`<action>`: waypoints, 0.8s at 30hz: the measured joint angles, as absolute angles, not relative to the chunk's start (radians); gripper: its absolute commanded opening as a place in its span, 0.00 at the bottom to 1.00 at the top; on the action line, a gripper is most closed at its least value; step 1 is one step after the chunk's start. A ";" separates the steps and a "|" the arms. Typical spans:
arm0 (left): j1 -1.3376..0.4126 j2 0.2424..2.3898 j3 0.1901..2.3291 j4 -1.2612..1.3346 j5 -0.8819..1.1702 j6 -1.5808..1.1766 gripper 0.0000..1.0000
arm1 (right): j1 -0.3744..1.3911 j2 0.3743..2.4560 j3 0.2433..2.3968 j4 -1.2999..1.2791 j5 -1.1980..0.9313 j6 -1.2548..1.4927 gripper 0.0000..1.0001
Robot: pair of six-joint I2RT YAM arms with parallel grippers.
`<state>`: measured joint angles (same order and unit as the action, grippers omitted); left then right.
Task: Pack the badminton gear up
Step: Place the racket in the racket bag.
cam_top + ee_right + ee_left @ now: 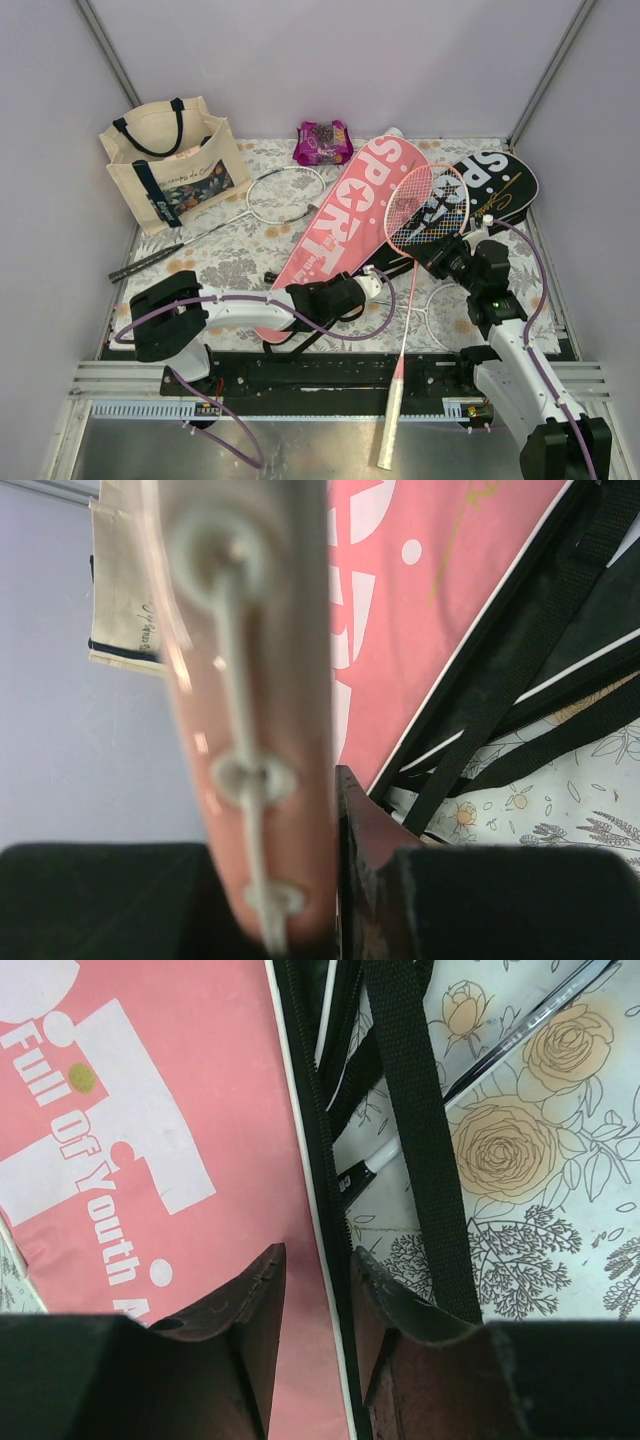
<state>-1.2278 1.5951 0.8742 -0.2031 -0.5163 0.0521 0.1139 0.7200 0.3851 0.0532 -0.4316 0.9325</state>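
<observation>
Nearest you in the overhead view, the white grip (390,440) of a pink racket (425,208) reaches out over the rail where the arms are bolted. The racket slants away from you, and its round strung head sits above the two covers. Your right arm (505,320) comes in from the right. The right jaws are clenched on the pink rim of that head, and the wrist view shows the rim filling the gap between them. Holding it by the rim probably lets you steer the head toward a cover's mouth.

The pink SPORT cover (352,215) lies flat at the centre of the floral surface (230,262), partly over a black SPORT cover (503,178). Your left arm (250,305) lies low across the front. The left jaws stand apart, straddling the pink cover's black zip edge (318,1160) beside a black strap (420,1130), and are not yet pinching it. That looks like a set-up to lift the flap open.

A white racket (285,195) lies apart, near a cream tote (170,165).
</observation>
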 measured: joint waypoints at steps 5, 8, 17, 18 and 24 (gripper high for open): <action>-1.228 1.597 0.866 -0.192 -0.504 0.051 0.34 | 0.114 0.711 0.385 0.053 -0.432 0.939 0.00; -1.228 1.602 0.863 -0.186 -0.505 0.052 0.30 | 0.114 0.706 0.385 0.053 -0.432 0.942 0.00; -1.229 1.621 0.862 -0.181 -0.509 0.049 0.00 | 0.113 0.677 0.382 0.027 -0.431 0.945 0.00; -1.229 1.620 0.862 -0.181 -0.509 0.049 0.00 | 0.113 0.674 0.382 0.023 -0.431 0.947 0.00; -1.229 1.584 0.862 -0.197 -0.509 0.036 0.00 | 0.113 0.646 0.361 -0.014 -0.427 0.956 0.00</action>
